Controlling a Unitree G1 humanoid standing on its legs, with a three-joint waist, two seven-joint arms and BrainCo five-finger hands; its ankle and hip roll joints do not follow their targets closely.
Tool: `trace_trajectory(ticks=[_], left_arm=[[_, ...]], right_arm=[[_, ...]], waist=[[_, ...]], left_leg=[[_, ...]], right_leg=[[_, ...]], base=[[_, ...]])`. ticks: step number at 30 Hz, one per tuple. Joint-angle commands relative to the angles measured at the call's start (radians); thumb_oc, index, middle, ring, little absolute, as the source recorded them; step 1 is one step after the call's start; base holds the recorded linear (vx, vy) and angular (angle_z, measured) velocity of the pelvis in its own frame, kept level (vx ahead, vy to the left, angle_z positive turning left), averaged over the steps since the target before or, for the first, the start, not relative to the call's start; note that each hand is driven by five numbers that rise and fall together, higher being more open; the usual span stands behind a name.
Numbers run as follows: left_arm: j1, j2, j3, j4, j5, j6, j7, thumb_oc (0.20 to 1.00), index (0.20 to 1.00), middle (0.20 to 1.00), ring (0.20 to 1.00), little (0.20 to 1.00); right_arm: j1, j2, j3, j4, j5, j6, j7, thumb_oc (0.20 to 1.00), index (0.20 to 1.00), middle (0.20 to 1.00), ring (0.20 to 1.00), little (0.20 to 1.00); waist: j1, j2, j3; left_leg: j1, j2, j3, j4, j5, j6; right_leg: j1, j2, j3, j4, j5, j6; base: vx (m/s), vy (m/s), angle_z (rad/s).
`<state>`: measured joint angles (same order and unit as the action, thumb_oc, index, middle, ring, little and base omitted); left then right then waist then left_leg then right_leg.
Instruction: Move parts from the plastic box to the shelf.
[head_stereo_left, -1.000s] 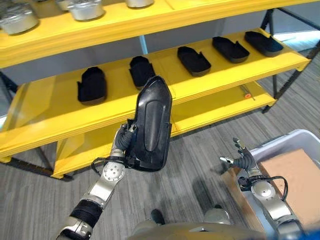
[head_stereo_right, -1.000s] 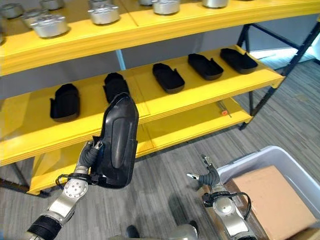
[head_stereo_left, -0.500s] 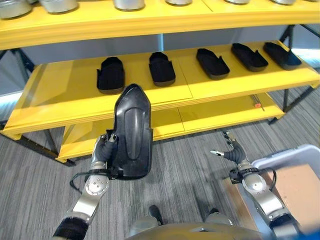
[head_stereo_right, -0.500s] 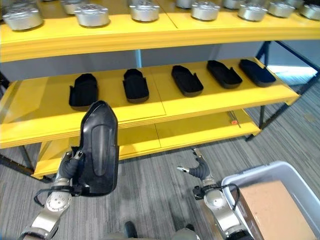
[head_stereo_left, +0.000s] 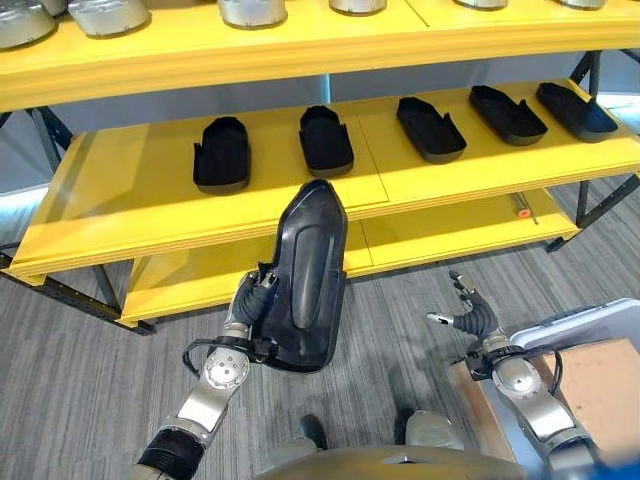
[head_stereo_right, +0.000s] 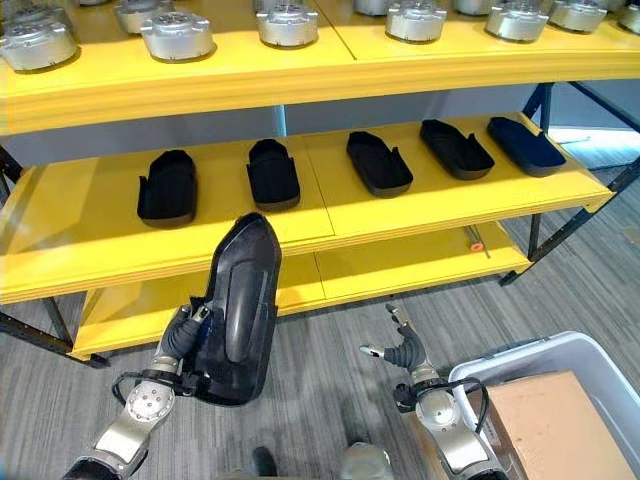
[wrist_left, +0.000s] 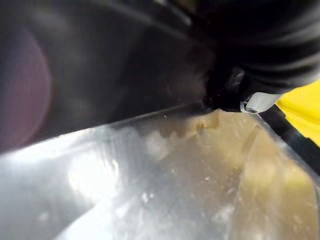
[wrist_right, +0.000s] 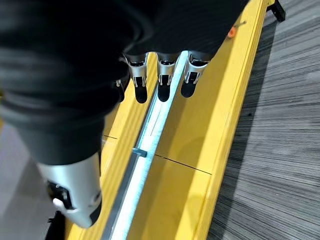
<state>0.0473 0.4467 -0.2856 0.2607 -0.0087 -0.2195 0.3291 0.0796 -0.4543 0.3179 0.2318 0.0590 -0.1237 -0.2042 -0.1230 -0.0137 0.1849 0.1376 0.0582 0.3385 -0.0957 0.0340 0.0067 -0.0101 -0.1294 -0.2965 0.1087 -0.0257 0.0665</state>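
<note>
The left hand (head_stereo_left: 255, 300) is grasping a black part (head_stereo_left: 305, 275) upright before the shelf (head_stereo_left: 130, 215), where five parts (head_stereo_left: 220, 155) are already lying. The right hand (head_stereo_left: 470, 318) is hanging with fingers released beside the box (head_stereo_right: 520, 365).

Middle shelf (head_stereo_left: 130, 200): five black parts in a row along the back, leftmost part (head_stereo_left: 221, 155) to rightmost part (head_stereo_left: 576, 109). Bare board in front of the row and at the far left end. Gaps between parts are narrow.

Top shelf (head_stereo_right: 200, 80) overhangs, carrying metal parts (head_stereo_right: 176, 33); it limits headroom.

Held black part (head_stereo_left: 304, 278) in left hand (head_stereo_left: 248, 308) stands before the shelf edge.

Lower shelf (head_stereo_left: 440, 225): bare, small orange item (head_stereo_left: 521, 212).
</note>
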Motion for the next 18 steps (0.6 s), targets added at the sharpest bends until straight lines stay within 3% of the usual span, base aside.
trace_trajectory(ticks=[1,10,11,12,13,16,18], left_arm=[[-0.083,0.011,0.017,-0.049,0.005,-0.057,0.031,0.2,0.2,0.2,0.2,0.2],[-0.086,0.009,-0.007,-0.034,0.004,-0.06,0.051,0.2,0.2,0.2,0.2,0.2],[-0.088,0.016,-0.007,-0.036,0.01,-0.061,0.062,0.2,0.2,0.2,0.2,0.2],[-0.089,0.017,-0.008,-0.037,0.01,-0.06,0.064,0.2,0.2,0.2,0.2,0.2],[-0.114,0.026,-0.007,-0.037,0.008,-0.053,0.085,0.2,0.2,0.2,0.2,0.2],[-0.127,0.025,-0.004,-0.026,0.002,-0.052,0.102,0.2,0.2,0.2,0.2,0.2],[-0.112,0.031,0.015,-0.013,-0.005,-0.058,0.132,0.2,0.2,0.2,0.2,0.2]], right_arm=[[-0.044,-0.008,0.008,-0.019,-0.016,-0.074,-0.015,1.0,1.0,1.0,1.0,1.0],[-0.063,-0.013,0.033,0.01,-0.025,-0.092,-0.041,1.0,1.0,1.0,1.0,1.0],[-0.065,-0.021,0.029,0.006,-0.023,-0.095,-0.036,1.0,1.0,1.0,1.0,1.0],[-0.065,-0.023,0.027,0.005,-0.023,-0.095,-0.035,1.0,1.0,1.0,1.0,1.0],[-0.074,-0.049,0.025,0.004,-0.031,-0.1,-0.046,1.0,1.0,1.0,1.0,1.0],[-0.091,-0.056,0.031,0.017,-0.037,-0.101,-0.051,1.0,1.0,1.0,1.0,1.0],[-0.09,-0.069,0.033,0.02,-0.049,-0.092,-0.054,1.0,1.0,1.0,1.0,1.0]], waist=[[0.012,-0.01,-0.006],[0.009,-0.003,-0.015],[0.008,-0.008,-0.013],[0.009,-0.008,-0.012],[0.005,-0.004,0.018],[-0.011,0.007,0.024],[-0.016,0.017,0.015]], left_leg=[[0.056,-0.054,0.063,0.024,-0.089,-0.012],[0.027,-0.043,0.122,0.099,-0.125,-0.01],[-0.001,-0.024,0.151,0.207,-0.144,-0.016],[-0.013,-0.016,0.153,0.231,-0.142,-0.022],[-0.143,0.124,0.179,0.523,-0.012,-0.115],[-0.132,0.174,0.212,0.49,0.01,-0.115],[-0.106,0.207,0.2,0.295,0.072,-0.11]], right_leg=[[0.01,0.066,-0.015,-0.114,0.106,0.086],[0.052,0.058,-0.043,-0.119,0.059,0.055],[0.053,0.045,-0.059,-0.101,0.037,0.038],[0.054,0.045,-0.061,-0.099,0.032,0.034],[0.065,0.044,-0.077,-0.054,-0.024,-0.019],[0.056,0.035,-0.081,-0.022,-0.046,-0.029],[0.06,0.013,-0.075,0.013,-0.062,-0.025]], base=[[0.2,-0.035,-0.04],[0.13,-0.03,-0.01],[0.07,-0.068,-0.01],[0.11,-0.195,0.0],[0.07,-0.131,0.05],[0.08,0.092,0.06],[0.18,0.351,-0.02]])
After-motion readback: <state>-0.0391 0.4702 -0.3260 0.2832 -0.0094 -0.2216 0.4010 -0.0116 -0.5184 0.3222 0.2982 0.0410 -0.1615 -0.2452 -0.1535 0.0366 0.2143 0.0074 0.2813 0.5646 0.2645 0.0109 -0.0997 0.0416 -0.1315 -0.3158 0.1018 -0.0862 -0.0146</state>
